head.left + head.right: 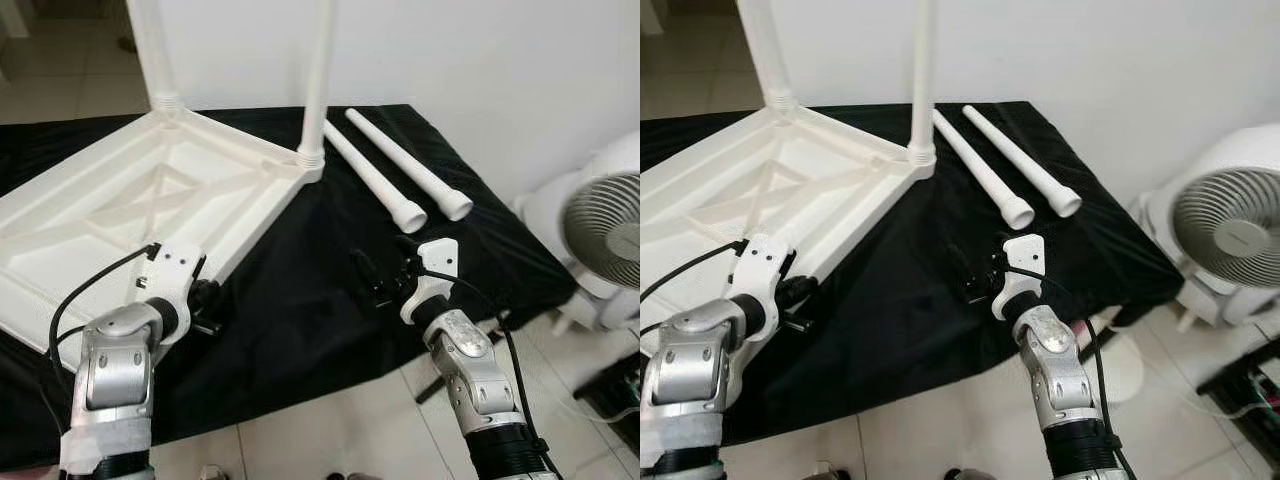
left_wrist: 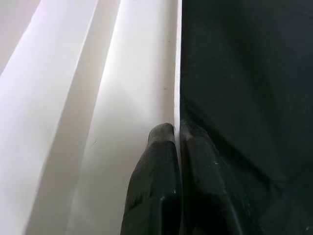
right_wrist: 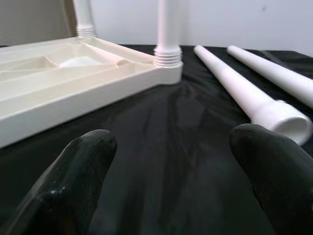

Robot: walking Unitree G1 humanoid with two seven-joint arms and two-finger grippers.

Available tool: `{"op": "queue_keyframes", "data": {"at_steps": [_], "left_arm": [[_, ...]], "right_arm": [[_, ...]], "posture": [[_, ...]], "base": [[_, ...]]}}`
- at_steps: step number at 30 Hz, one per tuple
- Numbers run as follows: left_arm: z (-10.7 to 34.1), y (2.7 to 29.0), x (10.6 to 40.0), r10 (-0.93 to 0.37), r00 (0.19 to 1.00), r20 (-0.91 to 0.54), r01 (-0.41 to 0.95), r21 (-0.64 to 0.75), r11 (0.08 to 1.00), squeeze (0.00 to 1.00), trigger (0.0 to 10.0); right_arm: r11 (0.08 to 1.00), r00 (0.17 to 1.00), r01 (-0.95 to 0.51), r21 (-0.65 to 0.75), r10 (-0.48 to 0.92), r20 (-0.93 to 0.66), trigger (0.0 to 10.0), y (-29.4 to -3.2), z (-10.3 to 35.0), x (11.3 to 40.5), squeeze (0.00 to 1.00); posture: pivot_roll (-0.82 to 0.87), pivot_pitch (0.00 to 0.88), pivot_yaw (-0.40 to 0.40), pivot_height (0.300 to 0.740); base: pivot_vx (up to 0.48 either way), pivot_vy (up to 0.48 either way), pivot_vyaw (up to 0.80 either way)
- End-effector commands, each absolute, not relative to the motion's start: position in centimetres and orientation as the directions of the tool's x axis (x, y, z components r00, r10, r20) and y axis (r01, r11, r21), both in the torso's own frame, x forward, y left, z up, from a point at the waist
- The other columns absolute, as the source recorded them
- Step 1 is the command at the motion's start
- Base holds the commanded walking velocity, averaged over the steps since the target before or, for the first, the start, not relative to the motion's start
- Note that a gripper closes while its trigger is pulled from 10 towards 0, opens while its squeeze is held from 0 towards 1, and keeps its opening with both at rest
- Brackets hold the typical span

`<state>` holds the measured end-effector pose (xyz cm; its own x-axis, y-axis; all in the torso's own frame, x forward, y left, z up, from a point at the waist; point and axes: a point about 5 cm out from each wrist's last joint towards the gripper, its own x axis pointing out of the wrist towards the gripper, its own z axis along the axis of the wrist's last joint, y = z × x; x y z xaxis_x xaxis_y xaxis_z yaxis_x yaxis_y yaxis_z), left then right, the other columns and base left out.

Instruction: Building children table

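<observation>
A white plastic tabletop point(image 1: 130, 200) lies upside down on the black-clothed table point(image 1: 300, 300). Two white legs point(image 1: 318, 80) point(image 1: 150, 50) stand upright in its far corners. Two loose legs point(image 1: 370, 175) point(image 1: 410, 165) lie side by side on the cloth to the right, open ends toward me. My left gripper point(image 1: 210, 305) is at the tabletop's near right side, shut on its thin rim point(image 2: 177, 73), one finger point(image 2: 156, 166) on each face. My right gripper point(image 1: 385, 280) hovers open just above the cloth, a short way before the nearer loose leg point(image 3: 244, 93), holding nothing.
A white floor fan point(image 1: 605, 230) stands right of the table, close to my right arm. A white wall runs behind the table. The table's front edge is just below both grippers, with tiled floor point(image 1: 330, 430) beneath.
</observation>
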<state>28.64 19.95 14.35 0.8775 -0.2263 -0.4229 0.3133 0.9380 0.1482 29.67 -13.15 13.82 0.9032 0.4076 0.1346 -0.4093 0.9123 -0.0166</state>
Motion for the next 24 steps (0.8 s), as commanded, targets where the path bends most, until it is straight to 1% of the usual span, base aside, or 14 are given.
{"op": "queue_keyframes", "data": {"at_steps": [1,2,3,7,8,9,10,13,15,18,20,21,23,24], "left_arm": [[13.5,22.1,28.6,0.176,0.908,-0.381,-0.071,0.273,0.959,1.0,10.0],[13.5,22.1,28.6,0.176,0.908,-0.381,-0.071,0.273,0.959,1.0,10.0],[14.0,21.3,29.0,0.124,0.926,-0.356,-0.032,0.252,0.967,1.0,10.0],[14.6,20.6,29.4,0.084,0.942,-0.324,0.006,0.265,0.964,1.0,10.0],[15.1,20.1,29.7,0.052,0.951,-0.304,0.031,0.263,0.964,0.94,10.0],[15.1,20.1,29.7,0.052,0.951,-0.304,0.031,0.263,0.964,0.94,10.0],[15.4,19.8,29.8,0.04,0.955,-0.293,0.039,0.261,0.965,0.0,10.0],[16.0,19.5,30.0,0.019,0.965,-0.261,0.047,0.242,0.969,0.0,10.0],[16.7,19.1,30.1,-0.001,0.978,-0.207,0.049,0.228,0.972,0.0,10.0],[17.2,18.8,30.1,-0.025,0.983,-0.18,0.064,0.213,0.975,0.0,10.0],[18.3,17.9,30.1,-0.097,0.99,-0.101,0.113,0.167,0.979,0.0,10.0],[18.3,17.9,30.1,-0.097,0.99,-0.101,0.113,0.167,0.979,0.0,10.0],[19.8,16.9,29.9,-0.166,0.986,-0.003,0.165,0.138,0.977,0.0,10.0],[19.8,16.9,29.9,-0.166,0.986,-0.003,0.165,0.138,0.977,0.0,10.0]], "right_arm": [[0.914,0.908,-0.404,-0.016,0.404,0.114,10.0,-13.4,13.4,29.7,0.0],[0.914,0.908,-0.404,-0.016,0.404,0.114,10.0,-13.4,13.4,29.7,0.0],[0.915,0.909,-0.402,-0.017,0.401,0.113,10.0,-13.5,13.4,29.6,0.0],[0.917,0.911,-0.398,-0.017,0.398,0.11,10.0,-13.6,13.3,29.4,0.0],[0.919,0.913,-0.395,-0.015,0.394,0.108,10.0,-13.6,13.2,29.3,0.0],[0.919,0.913,-0.395,-0.015,0.394,0.108,10.0,-13.6,13.2,29.3,0.0],[0.919,0.913,-0.394,-0.014,0.393,0.108,10.0,-13.6,13.2,29.3,0.0],[0.92,0.914,-0.393,-0.012,0.392,0.107,10.0,-13.6,13.2,29.2,0.0],[0.92,0.915,-0.392,-0.009,0.391,0.105,10.0,-13.6,13.1,29.1,0.0],[0.92,0.914,-0.392,-0.008,0.391,0.105,10.0,-13.5,13.0,29.1,0.0],[0.92,0.914,-0.392,-0.003,0.39,0.107,10.0,-13.5,13.0,29.2,0.0],[0.92,0.914,-0.392,-0.003,0.39,0.107,10.0,-13.5,13.0,29.2,0.0],[0.919,0.913,-0.394,0.001,0.391,0.115,10.0,-13.4,13.1,29.2,0.0],[0.919,0.913,-0.394,0.001,0.391,0.115,10.0,-13.4,13.1,29.2,0.0]], "posture": [[0.09,0.061,-0.088,0.74],[0.09,0.061,-0.088,0.74],[0.09,0.064,-0.085,0.74],[0.09,0.066,-0.082,0.74],[0.08,0.069,-0.078,0.74],[0.08,0.069,-0.078,0.74],[0.08,0.071,-0.076,0.74],[0.08,0.071,-0.075,0.74],[0.09,0.073,-0.072,0.74],[0.09,0.073,-0.072,0.74],[0.09,0.077,-0.073,0.74],[0.09,0.077,-0.073,0.74],[0.1,0.078,-0.073,0.74],[0.1,0.078,-0.073,0.74]], "base": [[0.0,0.0,0.0],[0.0,0.0,0.0],[0.0,0.0,0.0],[0.0,0.0,0.0],[0.0,0.0,0.0],[0.0,0.0,0.0],[0.0,0.0,0.0],[0.0,0.0,0.0],[0.0,0.0,0.0],[0.0,0.0,0.0],[0.0,0.0,0.0],[0.0,0.0,0.0],[0.0,0.0,0.0],[0.0,0.0,0.0]]}}
